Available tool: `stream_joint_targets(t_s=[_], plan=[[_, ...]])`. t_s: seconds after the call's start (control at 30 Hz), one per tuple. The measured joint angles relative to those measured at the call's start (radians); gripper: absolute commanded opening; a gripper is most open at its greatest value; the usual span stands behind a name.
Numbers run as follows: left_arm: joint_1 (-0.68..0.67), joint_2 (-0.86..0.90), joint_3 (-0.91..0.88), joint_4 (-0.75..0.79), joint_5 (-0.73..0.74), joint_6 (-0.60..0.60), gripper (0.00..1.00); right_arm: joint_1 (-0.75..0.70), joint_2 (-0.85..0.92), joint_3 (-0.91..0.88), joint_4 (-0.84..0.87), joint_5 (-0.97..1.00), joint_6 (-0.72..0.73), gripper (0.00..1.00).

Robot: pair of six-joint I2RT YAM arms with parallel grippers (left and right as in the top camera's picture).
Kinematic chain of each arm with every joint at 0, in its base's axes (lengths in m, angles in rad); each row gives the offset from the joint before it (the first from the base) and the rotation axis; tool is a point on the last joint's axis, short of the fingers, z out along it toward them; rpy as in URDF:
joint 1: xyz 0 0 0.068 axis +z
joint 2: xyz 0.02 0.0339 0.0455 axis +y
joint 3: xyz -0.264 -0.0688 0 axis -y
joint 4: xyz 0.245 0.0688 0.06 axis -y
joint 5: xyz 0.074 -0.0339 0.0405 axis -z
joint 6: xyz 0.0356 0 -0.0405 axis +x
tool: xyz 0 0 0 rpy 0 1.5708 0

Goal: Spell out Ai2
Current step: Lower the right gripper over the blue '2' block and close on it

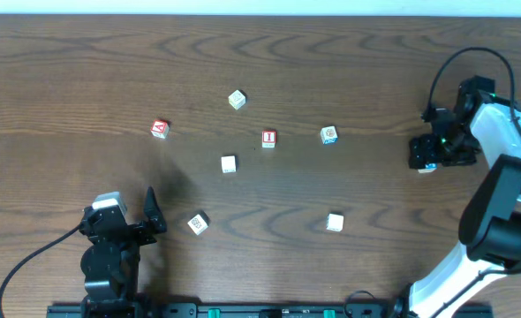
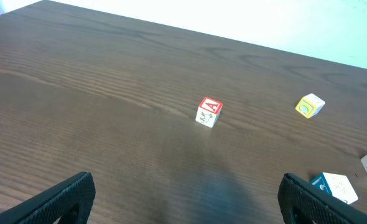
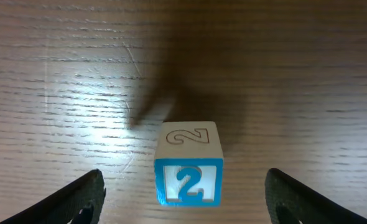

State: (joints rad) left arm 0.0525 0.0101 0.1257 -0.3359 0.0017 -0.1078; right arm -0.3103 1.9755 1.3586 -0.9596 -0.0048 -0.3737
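A red "A" block (image 1: 160, 129) lies left of centre and shows mid-frame in the left wrist view (image 2: 208, 112). A red "I" block (image 1: 268, 138) lies near the middle. A blue "2" block (image 3: 188, 163) stands upright on the table between the fingers of my right gripper (image 3: 185, 211), which is open and not touching it. In the overhead view my right gripper (image 1: 428, 152) hovers over that block (image 1: 426, 168) at the far right. My left gripper (image 1: 124, 221) is open and empty at the front left, well short of the "A" block.
Other blocks lie scattered: a yellowish one (image 1: 237, 99), a blue-orange one (image 1: 328, 134), a white one (image 1: 229, 163), one near my left gripper (image 1: 198, 223) and one front right (image 1: 334, 222). The wooden table (image 1: 66, 71) has bare wood at left.
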Motion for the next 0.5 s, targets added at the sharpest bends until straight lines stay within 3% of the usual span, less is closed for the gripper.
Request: stream_joint_targets(t_s=[0.5], plan=[[0.0,0.0,0.0,0.0,0.0,0.0,0.95,0.0,0.012,0.0,0.048,0.002,-0.002,0.68]])
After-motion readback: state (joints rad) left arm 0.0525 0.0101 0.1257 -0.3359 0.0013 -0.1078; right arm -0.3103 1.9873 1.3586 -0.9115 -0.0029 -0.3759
